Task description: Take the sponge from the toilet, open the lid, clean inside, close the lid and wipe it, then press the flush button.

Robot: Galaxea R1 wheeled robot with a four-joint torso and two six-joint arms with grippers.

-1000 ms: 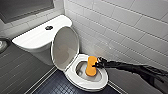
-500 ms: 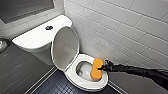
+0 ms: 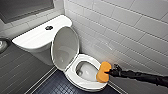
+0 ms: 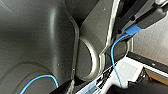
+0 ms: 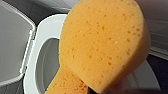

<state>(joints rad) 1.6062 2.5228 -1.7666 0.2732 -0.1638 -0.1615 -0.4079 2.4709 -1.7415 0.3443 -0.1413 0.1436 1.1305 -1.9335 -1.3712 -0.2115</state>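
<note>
At the right rim of the white glossy ceramic toilet (image 3: 86,84), the orange peanut-shaped foam sponge (image 3: 103,72) stands on end, one rounded lobe up and the other down over the seat ring beside the bowl opening; whether it touches the seat cannot be told. The right gripper (image 3: 108,72) reaches in from the right on a long black arm, and its jaws are closed around the sponge's narrowed waist, holding it. The white smooth oval plastic lid (image 3: 65,47) is raised, leaning back towards the boxy tank on the far left, its pale grey underside facing the bowl. The small dark round flush button (image 3: 49,27) sits in the middle of the flat white tank top. A wall of white rectangular tiles (image 3: 125,27) runs along the right behind the toilet, and the floor of small dark blue-black tiles (image 3: 56,86) lies at the near left. In the right wrist view the sponge (image 5: 105,45) looms close, its pitted orange surface in front of the white seat ring (image 5: 37,50) and the raised lid (image 5: 12,45).
</note>
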